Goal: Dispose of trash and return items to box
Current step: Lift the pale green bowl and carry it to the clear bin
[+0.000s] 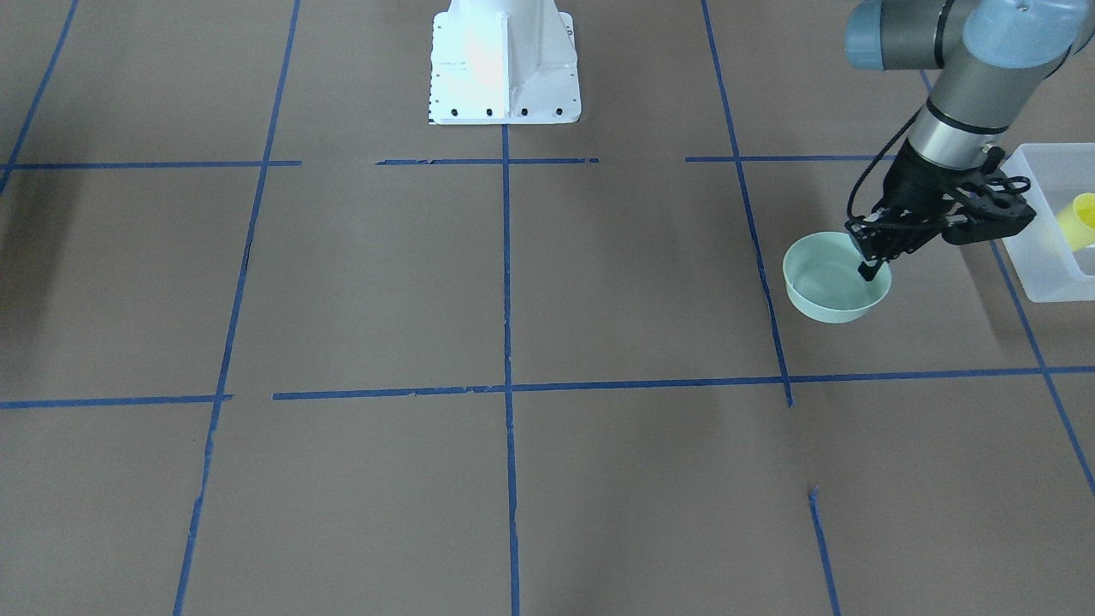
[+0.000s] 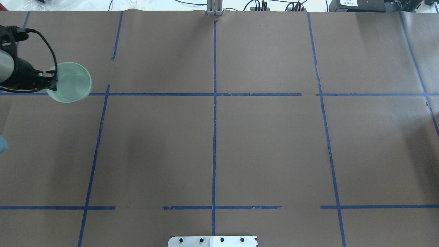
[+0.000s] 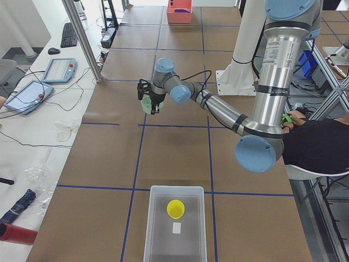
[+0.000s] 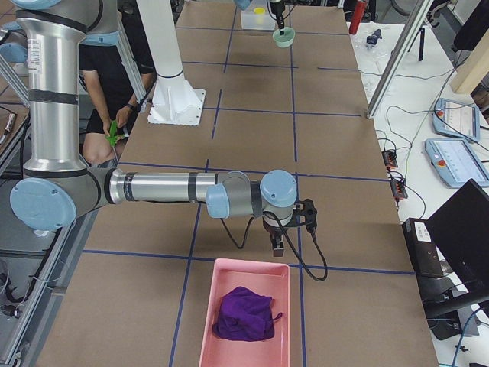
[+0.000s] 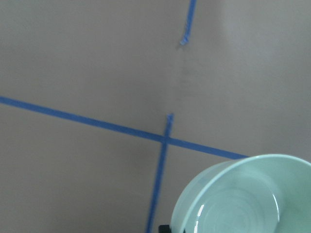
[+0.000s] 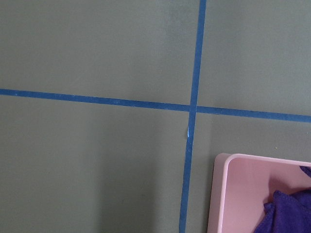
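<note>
My left gripper (image 1: 871, 261) is shut on the rim of a pale green bowl (image 1: 834, 282) and holds it well above the table, near the box. The bowl also shows in the overhead view (image 2: 70, 82) and in the left wrist view (image 5: 243, 199). The box (image 1: 1045, 282) is a frosted white bin at the table's end. A yellow cup (image 1: 1080, 218) lies inside it, also seen from the left side (image 3: 175, 208). My right gripper (image 4: 278, 248) hovers at the far end, beside a pink tray; I cannot tell whether it is open or shut.
The pink tray (image 4: 210, 321) holds a purple cloth (image 4: 244, 315); its corner shows in the right wrist view (image 6: 226, 194). The robot's white base (image 1: 505, 68) stands at mid table. Blue tape lines cross the brown surface.
</note>
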Available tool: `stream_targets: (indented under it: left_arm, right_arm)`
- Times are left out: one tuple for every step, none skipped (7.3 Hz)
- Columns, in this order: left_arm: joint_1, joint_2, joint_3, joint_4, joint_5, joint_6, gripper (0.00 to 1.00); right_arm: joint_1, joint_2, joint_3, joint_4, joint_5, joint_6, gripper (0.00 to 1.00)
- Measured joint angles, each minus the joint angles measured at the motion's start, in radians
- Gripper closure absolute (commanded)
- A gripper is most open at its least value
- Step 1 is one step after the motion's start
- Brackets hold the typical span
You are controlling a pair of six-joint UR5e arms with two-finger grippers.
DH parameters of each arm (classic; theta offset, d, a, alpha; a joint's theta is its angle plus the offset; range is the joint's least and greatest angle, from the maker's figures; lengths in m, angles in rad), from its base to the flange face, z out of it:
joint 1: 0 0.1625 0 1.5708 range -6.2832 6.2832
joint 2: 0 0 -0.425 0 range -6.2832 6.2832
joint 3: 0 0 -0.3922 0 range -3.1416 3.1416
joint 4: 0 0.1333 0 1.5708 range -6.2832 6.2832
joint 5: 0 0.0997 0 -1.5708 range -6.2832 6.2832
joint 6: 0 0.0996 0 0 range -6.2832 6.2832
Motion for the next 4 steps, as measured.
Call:
stream_targets:
  left_arm:
    - [-0.069, 0.033, 0.018, 0.000, 0.003, 0.132, 1.00]
    - [-0.142, 0.062, 0.046, 0.000, 0.005, 0.261, 1.00]
    - [-0.213, 0.094, 0.074, -0.001, 0.007, 0.389, 1.00]
    - [-0.291, 0.124, 0.106, -0.004, 0.009, 0.524, 1.00]
  right_arm:
    - [0.000, 0.000, 0.002, 0.000, 0.000, 0.000, 0.00]
    - [0.000, 0.000, 0.004, 0.000, 0.000, 0.001, 0.00]
    - [0.000, 0.000, 0.007, 0.000, 0.000, 0.003, 0.00]
    - [0.000, 0.000, 0.009, 0.000, 0.000, 0.005, 0.00]
